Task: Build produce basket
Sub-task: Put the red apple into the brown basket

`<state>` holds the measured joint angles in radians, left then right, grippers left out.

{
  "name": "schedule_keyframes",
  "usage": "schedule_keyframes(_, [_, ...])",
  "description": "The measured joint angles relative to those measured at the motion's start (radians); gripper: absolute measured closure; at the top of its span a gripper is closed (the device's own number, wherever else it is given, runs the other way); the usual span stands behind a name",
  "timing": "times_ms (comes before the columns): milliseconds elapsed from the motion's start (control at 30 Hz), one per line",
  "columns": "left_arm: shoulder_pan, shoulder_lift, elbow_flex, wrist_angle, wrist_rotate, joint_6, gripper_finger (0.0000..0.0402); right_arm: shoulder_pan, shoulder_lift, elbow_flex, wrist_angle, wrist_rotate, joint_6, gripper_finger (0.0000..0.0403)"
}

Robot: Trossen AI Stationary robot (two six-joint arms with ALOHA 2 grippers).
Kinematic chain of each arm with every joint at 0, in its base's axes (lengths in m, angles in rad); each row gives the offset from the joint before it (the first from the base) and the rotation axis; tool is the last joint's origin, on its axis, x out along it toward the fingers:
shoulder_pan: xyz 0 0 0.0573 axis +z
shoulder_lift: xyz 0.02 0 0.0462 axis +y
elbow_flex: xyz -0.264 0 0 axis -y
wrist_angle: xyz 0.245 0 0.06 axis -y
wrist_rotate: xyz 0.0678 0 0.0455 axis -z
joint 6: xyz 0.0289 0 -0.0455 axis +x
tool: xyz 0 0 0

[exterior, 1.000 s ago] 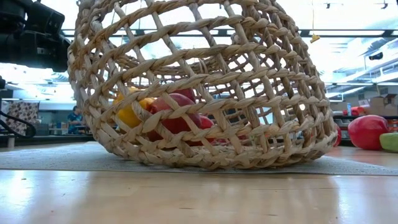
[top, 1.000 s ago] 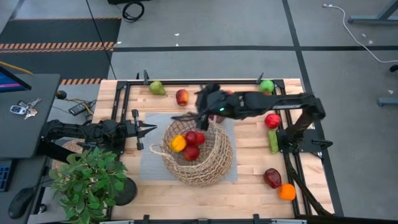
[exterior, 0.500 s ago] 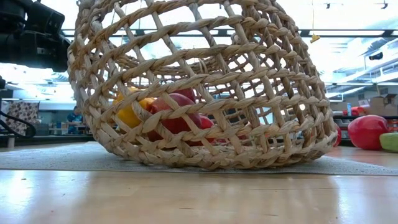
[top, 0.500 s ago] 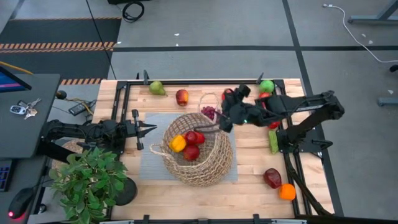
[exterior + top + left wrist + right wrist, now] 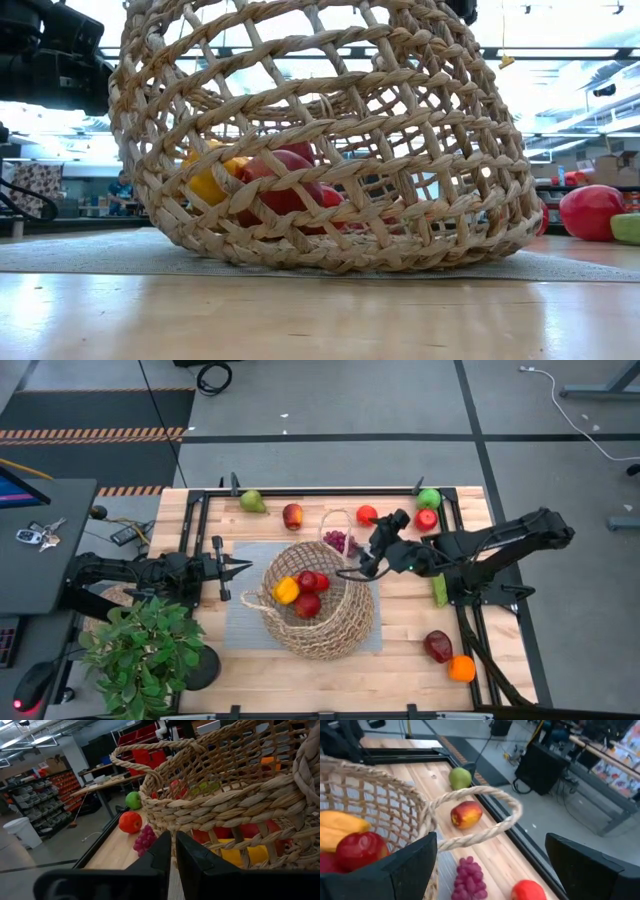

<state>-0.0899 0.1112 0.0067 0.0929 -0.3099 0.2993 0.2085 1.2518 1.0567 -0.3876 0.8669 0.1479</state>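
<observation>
The pale wooden slatted table (image 5: 400,650) carried a grey mat (image 5: 240,590), and on that mat sat the round open-weave tan wicker basket (image 5: 330,622), its mouth facing up. Inside it lay a yellow pepper (image 5: 286,591) and three red fruits (image 5: 312,581), touching one another; the low view showed them through the weave (image 5: 270,185). One thin loop handle (image 5: 338,520) stood at the basket's far rim, the other (image 5: 250,601) at its left side.

A potted green plant (image 5: 140,650) stood at the table's near left corner.

The right gripper (image 5: 372,560) hung just beside the basket's far right rim, its fingers (image 5: 395,865) spread wide and grasping nothing; its wrist camera looked past the loop handle (image 5: 485,815). The left gripper (image 5: 240,568) hung well above the mat's left edge, pointing at the basket, fingers (image 5: 165,855) clenched together on nothing.

Loose produce lay along the far edge: a green pear (image 5: 252,501), a red-and-yellow apple (image 5: 292,516), a bunch of purple grapes (image 5: 337,541) within the far handle's loop, a small red fruit (image 5: 367,515), a green apple (image 5: 429,498) and a red apple (image 5: 426,519) just beside it. A green vegetable (image 5: 439,588) lay at the right side. Near the front right corner a dark red piece (image 5: 438,646) touched an orange (image 5: 461,668)
</observation>
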Motion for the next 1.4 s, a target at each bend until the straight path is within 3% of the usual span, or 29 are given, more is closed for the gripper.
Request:
schedule_keyframes(267, [0.000, 0.000, 0.000, 0.000, 0.000, 0.000, 0.0374, -0.010, -0.001, -0.192, 0.246, 0.033, -0.066, 0.0028])
schedule_keyframes(600, [0.000, 0.000, 0.000, 0.000, 0.000, 0.000, 0.0366, -0.014, -0.001, -0.268, 0.358, 0.033, -0.050, 0.0028])
schedule_keyframes(967, [0.000, 0.000, 0.000, 0.000, 0.000, 0.000, 0.0370, 0.029, -0.008, -0.268, 0.192, 0.002, 0.060, 0.0028])
schedule_keyframes(1233, [0.000, 0.000, 0.000, 0.000, 0.000, 0.000, 0.0369, 0.028, -0.084, -0.268, -0.058, -0.121, 0.279, 0.0028])
schedule_keyframes(1400, [0.000, 0.000, 0.000, 0.000, -0.001, 0.001, 0.0374, 0.015, -0.140, -0.268, -0.285, -0.132, 0.459, 0.0028])
